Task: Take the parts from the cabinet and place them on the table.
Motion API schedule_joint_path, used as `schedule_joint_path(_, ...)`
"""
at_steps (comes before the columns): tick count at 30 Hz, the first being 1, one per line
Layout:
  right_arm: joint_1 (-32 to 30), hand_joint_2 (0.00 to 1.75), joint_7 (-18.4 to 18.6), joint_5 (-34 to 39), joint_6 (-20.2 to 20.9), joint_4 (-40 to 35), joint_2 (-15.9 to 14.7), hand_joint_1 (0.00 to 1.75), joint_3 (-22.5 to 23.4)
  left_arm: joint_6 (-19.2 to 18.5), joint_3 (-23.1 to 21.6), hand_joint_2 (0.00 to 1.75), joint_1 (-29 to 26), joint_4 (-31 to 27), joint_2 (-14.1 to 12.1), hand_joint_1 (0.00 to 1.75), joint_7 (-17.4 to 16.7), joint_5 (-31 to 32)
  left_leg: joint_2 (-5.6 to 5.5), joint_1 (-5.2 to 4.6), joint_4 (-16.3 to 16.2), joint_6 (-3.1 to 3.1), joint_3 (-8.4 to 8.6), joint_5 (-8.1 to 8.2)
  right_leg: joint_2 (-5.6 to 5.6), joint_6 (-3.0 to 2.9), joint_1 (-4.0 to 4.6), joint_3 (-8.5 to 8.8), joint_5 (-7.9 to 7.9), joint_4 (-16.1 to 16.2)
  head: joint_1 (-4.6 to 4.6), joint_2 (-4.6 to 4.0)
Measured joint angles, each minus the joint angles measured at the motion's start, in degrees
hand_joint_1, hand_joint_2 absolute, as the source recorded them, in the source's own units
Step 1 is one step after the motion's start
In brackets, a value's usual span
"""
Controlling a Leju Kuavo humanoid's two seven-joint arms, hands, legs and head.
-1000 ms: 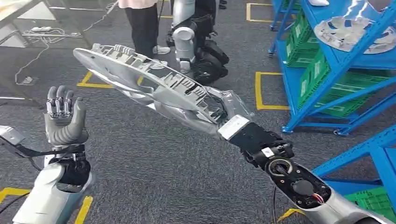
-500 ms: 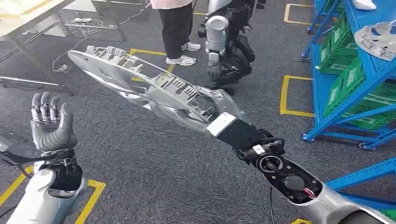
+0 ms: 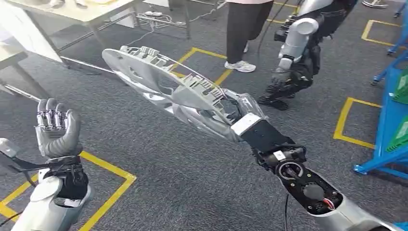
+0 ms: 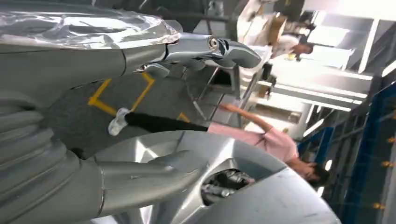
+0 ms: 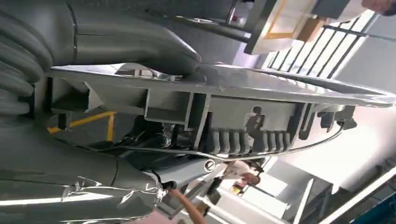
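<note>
A large silver-grey ribbed plastic part juts forward and left from my right hand, which grips its near end; the thumb lies across the part's face in the right wrist view. The part is held in the air above the carpet, tilted. My left hand is raised at the lower left, fingers pointing up and close together and holding nothing. Its thumb and fingers show in the left wrist view with the part beyond them. A light table stands at the far upper left.
A person in dark trousers stands ahead, beside another humanoid robot. Blue shelving with green crates is at the right edge. Yellow floor tape marks squares on the grey carpet. Cables lie under the table.
The whole scene has slid right as I turn left: the blue shelving is nearly out of frame and the table has come into view. The part stays in my right hand; the left hand stays raised.
</note>
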State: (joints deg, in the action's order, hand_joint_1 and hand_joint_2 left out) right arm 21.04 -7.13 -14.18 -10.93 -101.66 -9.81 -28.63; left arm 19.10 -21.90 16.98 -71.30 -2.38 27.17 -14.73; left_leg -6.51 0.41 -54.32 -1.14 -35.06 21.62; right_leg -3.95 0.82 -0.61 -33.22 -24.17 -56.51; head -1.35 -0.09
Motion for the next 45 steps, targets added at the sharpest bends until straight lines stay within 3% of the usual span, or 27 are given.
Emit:
schedule_joint_path(1, -0.1, 1.75, -0.1, -0.2, -0.1, 0.2, 0.0, 1.75, 0.3, 0.2, 0.0, 1.75, -0.1, -0.3, 0.0, 0.0, -0.1, 0.1, -0.77, -0.24, -0.1, 0.27, -0.29, -0.1, -1.4, -0.17, -0.39, 0.91, -0.75, 1.0, 0.24, 0.0)
schedule_joint_path(4, -0.2, 1.75, -0.2, -0.7, -0.4, 0.5, 0.0, 1.75, 0.7, 0.6, 0.0, 1.75, -1.0, -1.4, -0.2, 0.0, -0.3, 0.4, -3.07, 0.52, 0.3, 1.36, -0.86, -0.72, 0.3, -0.21, 0.07, 1.88, -0.97, 1.7, -0.07, 0.0)
schedule_joint_path(5, -0.2, 1.75, -0.2, -0.7, -0.5, 0.6, 0.0, 1.75, 0.7, 0.6, 0.0, 1.75, -1.1, -1.7, -0.5, 0.0, -0.3, 0.4, -3.31, -0.02, 0.2, 1.7, -1.01, -0.73, 1.26, -0.69, -0.56, 2.28, -0.59, 2.5, 0.02, 0.0)
schedule_joint_path(7, -0.2, 1.75, -0.2, -0.7, -0.6, 0.7, 0.0, 1.75, 0.9, 0.7, 0.0, 1.75, -1.0, -2.5, -0.7, 0.0, -0.3, 0.5, 3.76, -0.43, -3.5, 1.88, -2.73, 2.15, 2.83, -1.32, -0.47, 2.68, -0.23, 3.2, 1.18, 0.0)
schedule_joint_path(10, -0.3, 1.75, -0.3, -0.7, -0.6, 1.0, 0.0, 1.75, 1.3, 0.7, 0.0, 1.75, -1.3, -2.9, -0.8, 0.0, -0.3, 0.5, 5.75, 0.07, -17.9, 2.69, -9.97, 7.68, 5.49, -1.49, -0.38, 2.67, -0.39, 3.2, 1.77, 0.0)
schedule_joint_path(11, -0.5, 1.75, -0.2, -0.7, -0.6, 1.1, 0.0, 1.75, 1.4, 0.7, 0.0, 1.75, -1.4, -2.9, -0.8, 0.0, -0.3, 0.5, 5.87, 0.29, -19.3, 2.96, -10.84, 7.49, 6.27, -1.42, -0.43, 2.68, -0.45, 3.2, 1.97, 0.0)
schedule_joint_path(12, -0.6, 1.75, -0.2, -0.7, -0.6, 1.2, 0.0, 1.75, 1.5, 0.7, 0.0, 1.75, -1.4, -3.0, -0.9, 0.0, -0.3, 0.5, 6.09, 0.53, -17.5, 3.2, -10.13, 6.02, 7.14, -1.32, -0.52, 2.73, -0.56, 3.2, 2.16, 0.0)
schedule_joint_path(14, -0.6, 1.75, -0.2, -0.7, -0.6, 1.4, 0.0, 1.75, 1.5, 0.7, 0.0, 1.75, -1.4, -3.4, -1.0, 0.0, -0.3, 0.5, 7.55, 0.76, -8.0, 3.53, -5.08, 1.48, 8.54, -0.84, -0.75, 2.96, -0.9, 3.0, 2.62, 0.0)
schedule_joint_path(15, -0.6, 1.75, -0.2, -0.7, -0.6, 1.4, 0.0, 1.75, 1.6, 0.7, 0.0, 1.75, -1.3, -3.7, -1.1, 0.0, -0.3, 0.5, 9.79, 0.77, -2.5, 3.63, -1.89, -0.45, 9.27, -0.4, -0.82, 3.16, -1.19, 2.8, 2.95, 0.0)
schedule_joint_path(16, -0.5, 1.75, -0.2, -0.8, -0.6, 1.4, 0.0, 1.75, 1.6, 0.7, 0.0, 1.75, -1.1, -3.9, -1.1, 0.0, -0.3, 0.5, 11.36, 0.44, 0.1, 3.59, -0.5, -0.16, 9.73, 0.14, -0.32, 3.1, -1.64, 2.5, 3.54, 0.0)
schedule_joint_path(17, -0.4, 1.75, -0.2, -0.8, -0.6, 1.5, 0.0, 1.75, 1.7, 0.7, 0.0, 1.75, -1.2, -4.0, -1.0, 0.0, -0.3, 0.5, 9.95, 0.32, 0.0, 2.59, -0.67, -0.4, 10.27, 0.45, -0.18, 3.17, -1.8, 2.5, 3.38, 0.0)
schedule_joint_path(20, -0.3, 1.75, -0.3, -0.8, -0.7, 1.5, 0.0, 1.75, 1.7, 0.8, 0.0, 1.75, -1.4, -4.4, -1.3, 0.0, -0.3, 0.5, 7.91, 0.17, -0.3, 1.4, -0.86, -0.04, 12.18, 1.38, -0.21, 4.0, -2.3, 2.7, 2.8, 0.0)
schedule_joint_path(21, -0.3, 1.75, -0.2, -0.8, -0.7, 1.6, 0.0, 1.75, 1.9, 0.8, 0.0, 1.75, -1.5, -4.8, -1.2, 0.0, -0.4, 0.5, 7.21, 0.7, -0.1, 1.08, -0.49, -0.12, 10.89, 1.78, -0.65, 3.67, -3.04, 2.3, 2.51, 0.0)
schedule_joint_path(23, -0.3, 1.75, -0.4, -0.7, -0.9, 1.8, 0.0, 1.75, 2.3, 0.8, 0.0, 1.75, -1.3, -5.3, -1.2, 0.0, -0.4, 0.7, 6.01, 0.66, -0.1, 0.36, -0.39, -0.06, 5.77, 1.68, -0.78, 0.79, -7.04, -4.7, 1.6, 0.0)
schedule_joint_path(25, -0.3, 1.75, -0.6, -0.4, -1.0, 2.2, 0.0, 1.75, 2.6, 0.8, 0.0, 1.75, -1.4, -5.3, -1.1, 0.0, -0.5, 0.7, 4.5, 0.4, -0.2, 0.08, -0.34, 0.05, 4.28, 1.68, -0.47, -4.55, -10.82, -15.2, 0.66, 0.0)
schedule_joint_path(26, -0.4, 1.75, -0.7, -0.4, -1.0, 2.4, 0.0, 1.75, 2.8, 0.8, 0.0, 1.75, -1.6, -5.4, -1.0, 0.0, -0.6, 0.7, 3.67, 0.23, -0.2, 0.06, -0.28, 0.06, 4.12, 1.6, -0.41, -6.18, -10.96, -17.7, 0.48, 0.0)
schedule_joint_path(28, -0.4, 1.75, -0.7, 0.3, -1.1, 2.9, -0.1, 1.75, 3.1, 0.9, 0.0, 1.75, -1.7, -5.8, -1.0, 0.0, -0.6, 0.8, 1.86, 0.04, -0.3, -0.05, -0.06, 0.16, 3.88, 1.02, -0.32, -5.4, -6.98, -13.9, 0.31, 0.0)
schedule_joint_path(30, -0.3, 1.75, -0.7, 0.5, -1.2, 3.3, -0.1, 1.75, 3.3, 1.3, 0.0, 1.75, -1.7, -6.3, -1.0, 0.0, -0.6, 1.1, 0.25, 0.02, -0.3, 0.06, 0.15, 0.26, 2.4, 0.33, -0.31, -1.76, -1.23, -4.3, 0.0, 0.0)
schedule_joint_path(31, -0.2, 1.75, -0.8, 0.6, -1.2, 3.5, -0.2, 1.75, 3.5, 1.4, -0.1, 1.75, -1.8, -6.6, -1.0, 0.0, -0.8, 1.4, -0.32, 0.26, -0.3, 0.13, -0.02, 0.26, -1.86, -0.1, -0.49, -0.38, -0.03, 0.0, -0.03, 0.0)
schedule_joint_path(32, -0.1, 1.75, -0.9, 0.6, -1.2, 3.8, -0.2, 1.75, 3.7, 1.6, -0.1, 1.75, -1.9, -6.9, -1.0, 0.0, -1.1, 1.5, -1.34, 0.22, -0.4, 0.5, -0.39, 0.11, -2.18, -0.03, -0.62, 0.65, 0.02, 0.9, 0.44, 0.0)
schedule_joint_path(35, 0.2, 1.75, -1.0, 0.6, -1.2, 4.4, -0.2, 1.75, 3.8, 1.9, -0.1, 1.75, -2.9, -7.7, -1.1, 0.0, -1.5, 1.6, -3.45, 0.8, 0.0, 1.63, -1.02, -0.47, 0.24, -0.39, -0.04, 1.26, -0.59, 1.6, -0.33, 0.0)
schedule_joint_path(36, 0.2, 1.75, -1.0, 0.6, -1.2, 4.5, -0.2, 1.75, 4.0, 2.0, -0.1, 1.75, -3.0, -8.2, -1.3, 0.0, -1.6, 1.6, -2.56, 0.44, -0.2, 1.84, -1.18, -0.13, 1.45, -0.65, -1.03, 1.88, -0.28, 2.7, -0.26, 0.0)
schedule_joint_path(37, 0.3, 1.75, -1.0, 0.6, -1.2, 4.7, -0.2, 1.75, 4.0, 2.0, -0.1, 1.75, -2.9, -8.7, -1.4, 0.0, -1.6, 1.7, 1.9, -0.12, -1.7, 2.26, -1.84, 1.05, 2.2, -0.8, -0.74, 2.15, -0.13, 3.0, 0.24, 0.0)
schedule_joint_path(38, 0.4, 1.75, -1.0, 0.6, -1.2, 4.8, -0.2, 1.75, 4.1, 2.0, -0.1, 1.75, -2.6, -8.9, -1.4, 0.0, -1.6, 1.7, 4.12, 0.01, -5.2, 2.57, -3.6, 3.07, 3.01, -1.18, -0.63, 2.18, -0.14, 3.0, 1.16, 0.0)
schedule_joint_path(41, 0.4, 1.75, -0.8, 1.5, -1.1, 5.2, -0.2, 1.75, 4.4, 2.4, -0.1, 1.75, -3.1, -9.5, -1.6, 0.0, -2.2, 1.8, 5.96, 0.43, -18.5, 3.15, -10.34, 7.78, 5.65, -1.33, -0.49, 2.22, -0.32, 3.0, 1.73, 0.0)
schedule_joint_path(43, 0.3, 1.75, -0.6, 1.6, -0.8, 5.6, -0.2, 1.75, 4.4, 2.4, -0.1, 1.75, -3.2, -9.9, -1.7, 0.0, -2.6, 1.9, 6.26, 0.74, -16.6, 3.45, -9.74, 5.51, 7.23, -1.17, -0.56, 2.33, -0.52, 3.0, 2.27, 0.0)
schedule_joint_path(45, 0.3, 1.75, -0.5, 1.6, -0.7, 5.8, -0.2, 1.75, 4.4, 2.4, -0.1, 1.75, -3.2, -10.5, -1.8, 0.0, -2.7, 1.9, 7.87, 0.81, -6.2, 3.54, -4.13, 0.66, 8.73, -0.65, -0.71, 2.69, -0.93, 2.8, 2.77, 0.0)
